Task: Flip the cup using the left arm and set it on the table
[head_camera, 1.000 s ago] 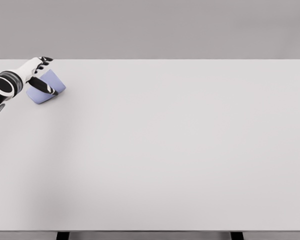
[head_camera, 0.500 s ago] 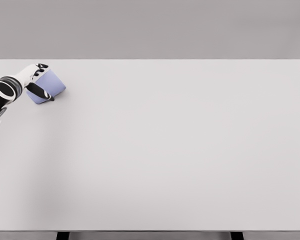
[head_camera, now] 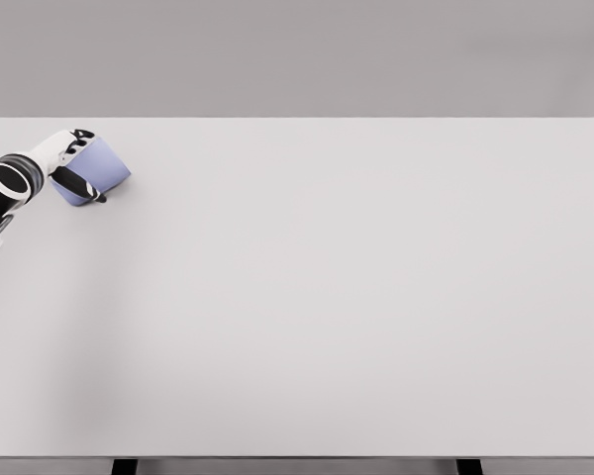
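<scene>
Lilac cup [head_camera: 101,170] tilted at the table's [head_camera: 356,297] far-left, left hand's [head_camera: 67,168] fingers [head_camera: 79,184] open around it.

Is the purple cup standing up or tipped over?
Tipped over. The purple cup lies tilted at the table's far left, with the left hand open around it.

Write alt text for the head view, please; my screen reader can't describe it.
The robot's left hand is open around a light purple cup, lying tilted at the far left of a wide white table. The white arm enters from the picture's left edge. The right arm is out of view.
</scene>
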Action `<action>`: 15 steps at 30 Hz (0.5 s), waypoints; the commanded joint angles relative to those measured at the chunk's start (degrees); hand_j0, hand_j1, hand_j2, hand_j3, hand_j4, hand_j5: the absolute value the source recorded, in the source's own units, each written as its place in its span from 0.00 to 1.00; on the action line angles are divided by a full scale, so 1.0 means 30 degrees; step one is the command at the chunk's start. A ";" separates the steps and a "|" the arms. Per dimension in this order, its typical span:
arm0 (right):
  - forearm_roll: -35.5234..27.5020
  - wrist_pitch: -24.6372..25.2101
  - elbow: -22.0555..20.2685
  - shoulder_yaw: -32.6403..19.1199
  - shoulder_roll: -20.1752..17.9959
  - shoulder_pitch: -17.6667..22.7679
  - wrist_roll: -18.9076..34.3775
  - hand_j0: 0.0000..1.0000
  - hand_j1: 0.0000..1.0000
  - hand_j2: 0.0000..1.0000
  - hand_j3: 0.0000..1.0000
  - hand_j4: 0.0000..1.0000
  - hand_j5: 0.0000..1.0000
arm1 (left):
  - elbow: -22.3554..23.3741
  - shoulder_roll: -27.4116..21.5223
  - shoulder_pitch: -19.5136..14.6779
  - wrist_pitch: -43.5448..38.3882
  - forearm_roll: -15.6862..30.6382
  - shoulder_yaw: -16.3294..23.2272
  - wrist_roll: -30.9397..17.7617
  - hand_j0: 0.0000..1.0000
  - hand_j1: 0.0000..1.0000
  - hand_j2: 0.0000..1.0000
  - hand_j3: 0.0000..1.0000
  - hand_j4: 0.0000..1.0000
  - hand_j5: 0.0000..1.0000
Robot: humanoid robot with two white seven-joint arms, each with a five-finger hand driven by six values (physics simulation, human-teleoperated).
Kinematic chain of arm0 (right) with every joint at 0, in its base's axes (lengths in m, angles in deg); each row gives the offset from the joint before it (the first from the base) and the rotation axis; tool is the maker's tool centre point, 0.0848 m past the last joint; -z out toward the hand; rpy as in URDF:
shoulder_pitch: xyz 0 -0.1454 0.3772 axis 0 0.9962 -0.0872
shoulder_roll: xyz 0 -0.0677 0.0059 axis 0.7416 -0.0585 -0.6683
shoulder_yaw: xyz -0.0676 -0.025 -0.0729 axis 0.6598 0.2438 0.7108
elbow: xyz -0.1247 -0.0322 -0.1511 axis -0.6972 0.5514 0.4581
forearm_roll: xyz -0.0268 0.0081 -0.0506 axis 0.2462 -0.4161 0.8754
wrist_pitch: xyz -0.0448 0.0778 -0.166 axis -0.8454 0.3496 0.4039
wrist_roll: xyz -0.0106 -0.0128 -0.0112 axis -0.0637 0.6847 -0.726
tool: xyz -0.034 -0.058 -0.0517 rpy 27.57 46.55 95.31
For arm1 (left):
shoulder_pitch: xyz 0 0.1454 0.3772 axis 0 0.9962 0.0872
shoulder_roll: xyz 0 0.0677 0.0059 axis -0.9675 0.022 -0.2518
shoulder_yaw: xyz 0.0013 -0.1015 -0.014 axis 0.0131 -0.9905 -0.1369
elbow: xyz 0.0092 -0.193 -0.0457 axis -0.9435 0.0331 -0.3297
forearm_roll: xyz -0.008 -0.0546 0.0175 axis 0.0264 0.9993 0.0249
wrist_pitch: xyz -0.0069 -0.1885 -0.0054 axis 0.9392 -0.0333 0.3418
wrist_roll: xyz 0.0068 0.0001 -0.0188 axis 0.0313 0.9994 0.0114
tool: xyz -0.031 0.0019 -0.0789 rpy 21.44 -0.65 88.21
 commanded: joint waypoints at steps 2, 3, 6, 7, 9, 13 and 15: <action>-0.0003 -0.0003 0.0000 -0.0001 0.0000 0.0000 0.0005 1.00 1.00 1.00 1.00 1.00 1.00 | 0.0010 0.0070 0.0000 0.0064 -0.0095 -0.0007 0.0006 1.00 1.00 1.00 1.00 1.00 1.00; -0.0003 -0.0003 0.0000 -0.0001 0.0000 0.0000 0.0005 1.00 1.00 1.00 1.00 1.00 1.00 | -0.0019 0.0070 0.0000 0.0064 -0.0095 -0.0007 0.0006 1.00 1.00 1.00 1.00 1.00 1.00; -0.0003 -0.0003 0.0000 -0.0001 0.0000 0.0000 0.0005 1.00 1.00 1.00 1.00 1.00 1.00 | -0.0049 0.0099 0.0000 0.0181 -0.0095 -0.0007 0.0006 1.00 1.00 1.00 1.00 1.00 1.00; -0.0003 -0.0003 0.0000 -0.0001 0.0000 0.0000 0.0005 1.00 1.00 1.00 1.00 1.00 1.00 | -0.0049 0.0099 0.0000 0.0211 -0.0095 0.0022 0.0006 1.00 1.00 1.00 1.00 1.00 1.00; -0.0003 -0.0003 0.0000 -0.0001 0.0000 0.0000 0.0005 1.00 1.00 1.00 1.00 1.00 1.00 | -0.0049 0.0099 0.0000 0.0211 -0.0124 0.0022 0.0006 1.00 1.00 1.00 1.00 1.00 1.00; -0.0003 -0.0003 0.0000 -0.0001 0.0000 0.0000 0.0005 1.00 1.00 1.00 1.00 1.00 1.00 | -0.0078 0.0128 -0.0029 0.0211 -0.0124 0.0022 0.0006 1.00 1.00 1.00 1.00 1.00 1.00; -0.0003 -0.0003 0.0000 -0.0001 0.0000 0.0000 0.0005 1.00 1.00 1.00 1.00 1.00 1.00 | -0.0136 0.0128 -0.0029 0.0211 -0.0124 0.0022 0.0006 1.00 1.00 1.00 1.00 1.00 1.00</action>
